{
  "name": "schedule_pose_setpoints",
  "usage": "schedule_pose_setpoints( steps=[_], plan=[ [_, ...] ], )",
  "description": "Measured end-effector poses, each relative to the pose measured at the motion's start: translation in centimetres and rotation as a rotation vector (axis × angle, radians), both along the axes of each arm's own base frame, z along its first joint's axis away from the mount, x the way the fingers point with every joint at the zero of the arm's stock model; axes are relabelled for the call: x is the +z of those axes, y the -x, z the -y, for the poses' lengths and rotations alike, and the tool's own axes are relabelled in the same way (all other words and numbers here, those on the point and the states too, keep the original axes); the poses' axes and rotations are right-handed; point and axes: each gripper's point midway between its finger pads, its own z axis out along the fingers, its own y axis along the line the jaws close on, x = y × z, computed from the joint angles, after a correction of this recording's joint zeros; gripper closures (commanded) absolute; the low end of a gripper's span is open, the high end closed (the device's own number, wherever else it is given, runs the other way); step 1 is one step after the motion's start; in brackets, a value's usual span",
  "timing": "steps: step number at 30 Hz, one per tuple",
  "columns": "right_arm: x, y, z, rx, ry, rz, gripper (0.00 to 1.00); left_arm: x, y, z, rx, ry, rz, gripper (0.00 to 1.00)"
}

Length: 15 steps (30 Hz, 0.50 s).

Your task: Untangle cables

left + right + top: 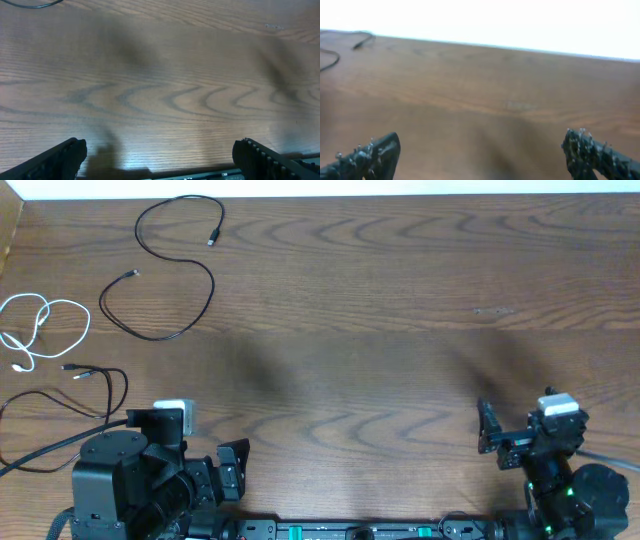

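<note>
Three cables lie apart on the left of the wooden table (380,310). A long black cable (211,285) curls at the back left. The white cable (40,320) lies looped at the far left edge. A second black cable (126,390) bends just behind the left arm. My left gripper (233,468) (160,150) is open over bare wood near the front edge. My right gripper (505,442) (481,142) is open at the front right, nothing between its fingers. A bit of black cable (35,5) (360,40) shows at the top left of each wrist view.
The far edge of the table (520,49) runs across the right wrist view. Both arm bases (120,490) (585,500) stand at the front edge. Soft shadows of the arms fall on the wood in the middle.
</note>
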Motion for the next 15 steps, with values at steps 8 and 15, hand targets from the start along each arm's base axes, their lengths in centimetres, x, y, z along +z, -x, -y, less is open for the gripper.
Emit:
schedule_pose_setpoints(
  steps=[8, 15],
  plan=[
    [-0.5, -1.2, 0.3, -0.004, 0.010, 0.146, 0.01, 0.0, 0.0, 0.0, 0.000, 0.000, 0.000, 0.02],
    [-1.3, -2.4, 0.0, 0.012, 0.000, 0.211, 0.01, 0.0, 0.0, 0.0, 0.000, -0.001, 0.000, 0.02]
  ],
)
